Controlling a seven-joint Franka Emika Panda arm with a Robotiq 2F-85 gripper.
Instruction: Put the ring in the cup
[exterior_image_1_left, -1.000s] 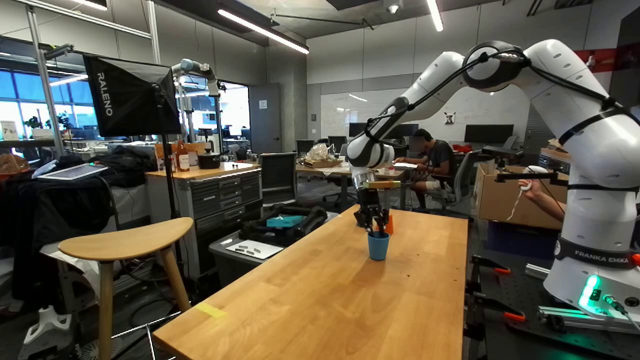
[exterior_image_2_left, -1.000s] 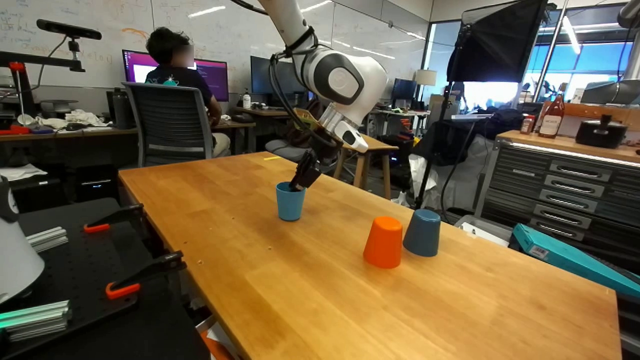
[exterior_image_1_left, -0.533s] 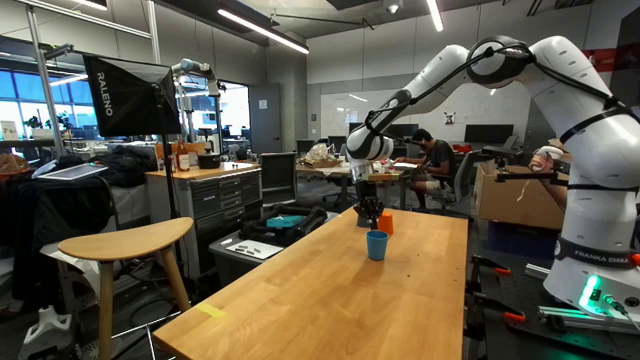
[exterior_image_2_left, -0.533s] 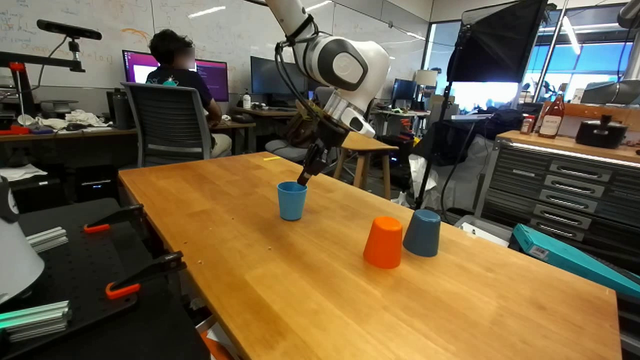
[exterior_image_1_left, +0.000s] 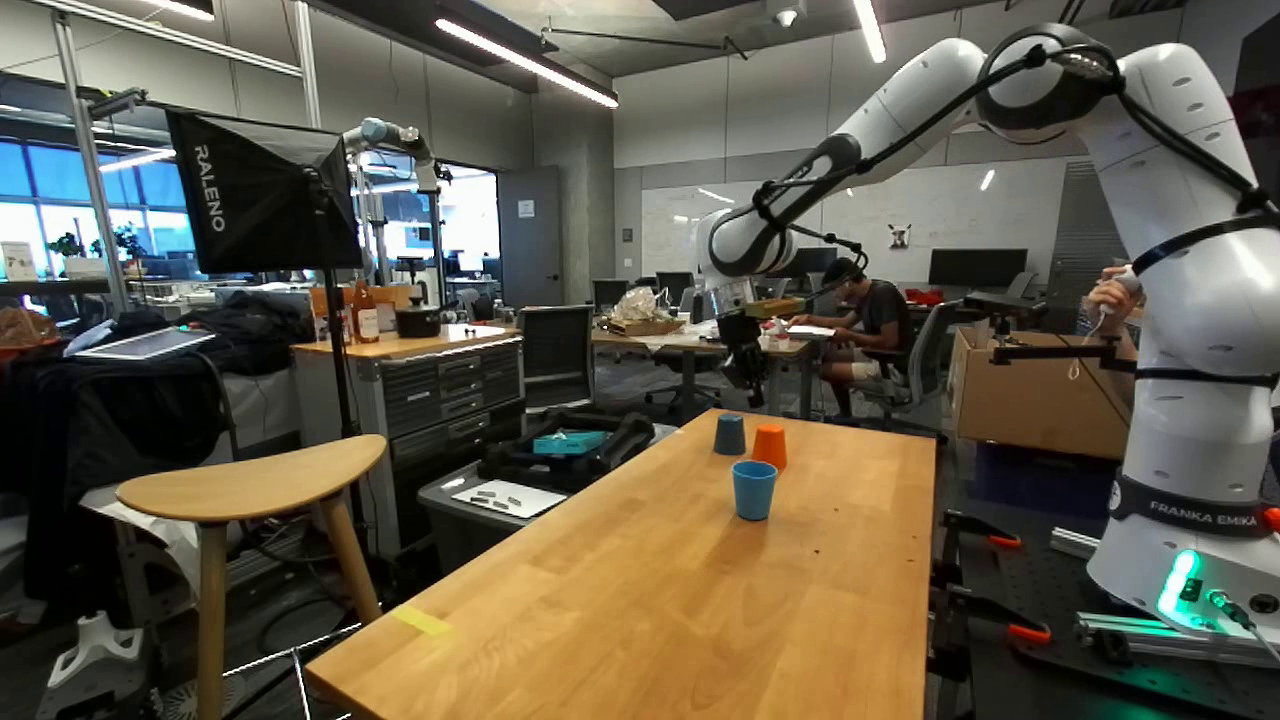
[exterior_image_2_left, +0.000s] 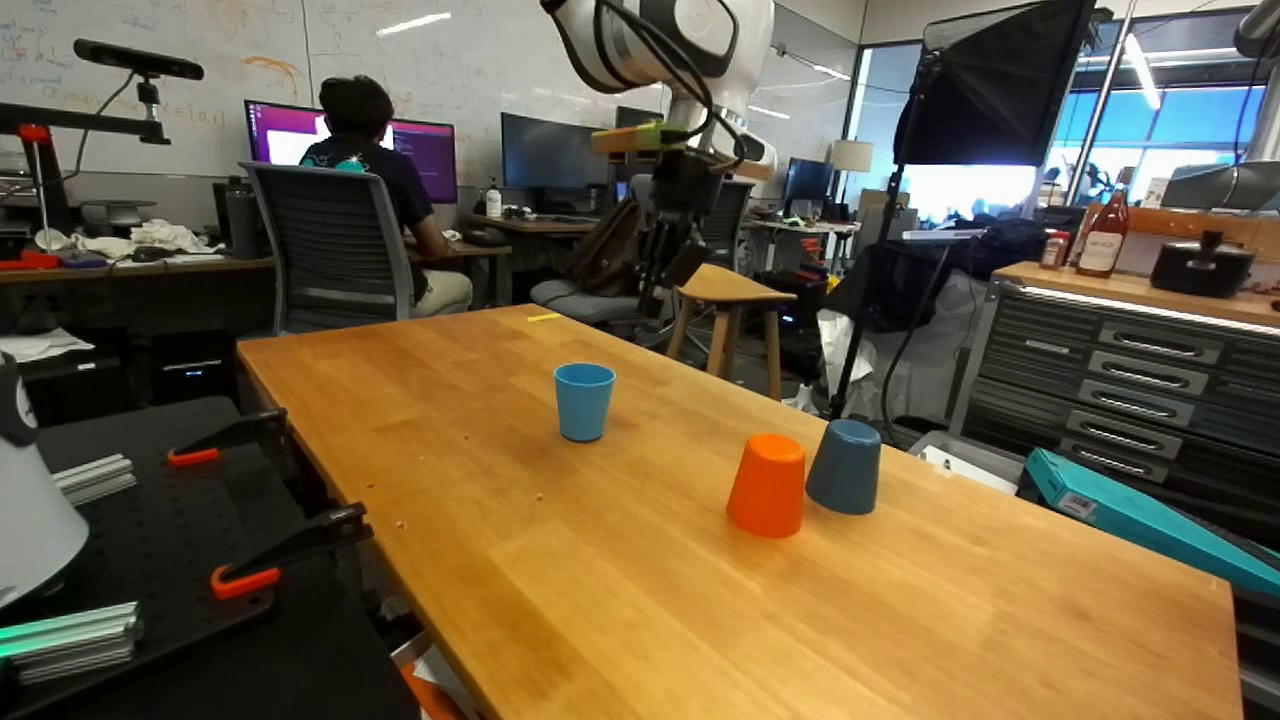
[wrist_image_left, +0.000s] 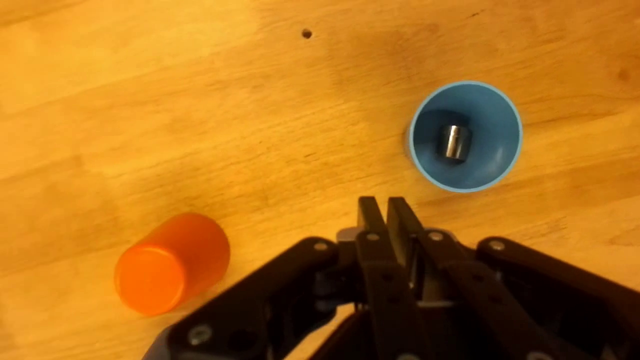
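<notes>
The ring (wrist_image_left: 455, 144), a short metal cylinder, lies inside the cup (wrist_image_left: 495, 135) (wrist view), apparently on its side near the bottom; whether it touches the wall cannot be told. In both exterior views the cup stands upright on the worktop (exterior_image_2_left: 620, 580). The end effector (wrist_image_left: 383, 201) hangs above and well apart from the rim; it is released, its fingers parted by a narrow gap with nothing between them. The placing is judged complete, and the step in hand a clean retreat. To do this well, rise before travelling sideways, so that no fingertip can catch the rim and tip so light-looking a cup over; leave the fingers at their present gap, since no further grasp is called for; and pass high over the inverted orange cup (wrist_image_left: 172, 265) and dark cup (exterior_image_2_left: 845, 468), which stand near one another and could be knocked by a low sweep.
</notes>
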